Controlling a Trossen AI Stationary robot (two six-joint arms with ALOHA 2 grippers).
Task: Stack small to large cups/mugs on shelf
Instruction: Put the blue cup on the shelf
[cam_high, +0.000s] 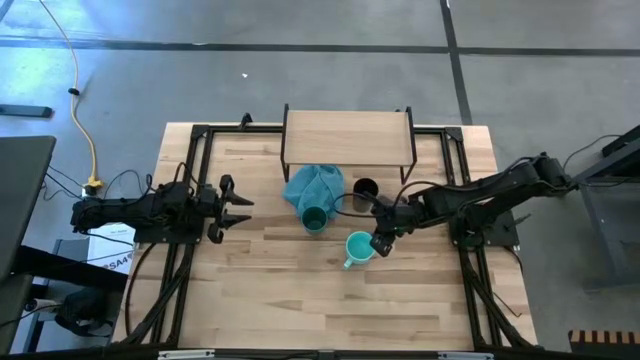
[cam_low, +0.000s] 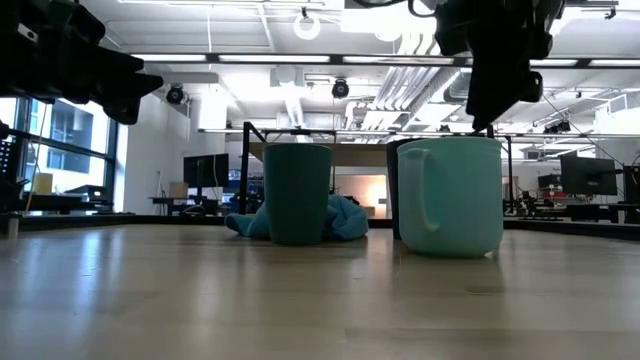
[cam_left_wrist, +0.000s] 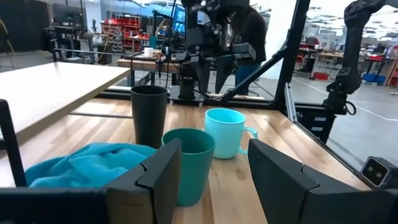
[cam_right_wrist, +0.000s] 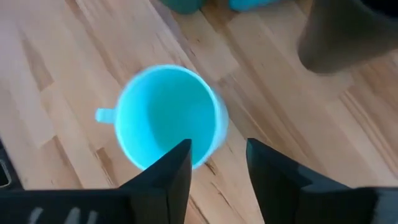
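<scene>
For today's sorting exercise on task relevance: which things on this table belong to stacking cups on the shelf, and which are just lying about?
Part of the job:
- light turquoise mug, below the open right end effector
- dark teal-green cup
- black cup
- shelf

Just lying about:
- blue-teal cloth, touching the teal-green cup
- left end effector, open, waiting at the table's left

Lighting: bright, even, from ceiling strip lights. Glare: pale sheen across counter foreground, low view. Blur: light turquoise mug soft-edged, right wrist view. Shadows: faint.

Overhead, table-level, two wrist-mounted views
</scene>
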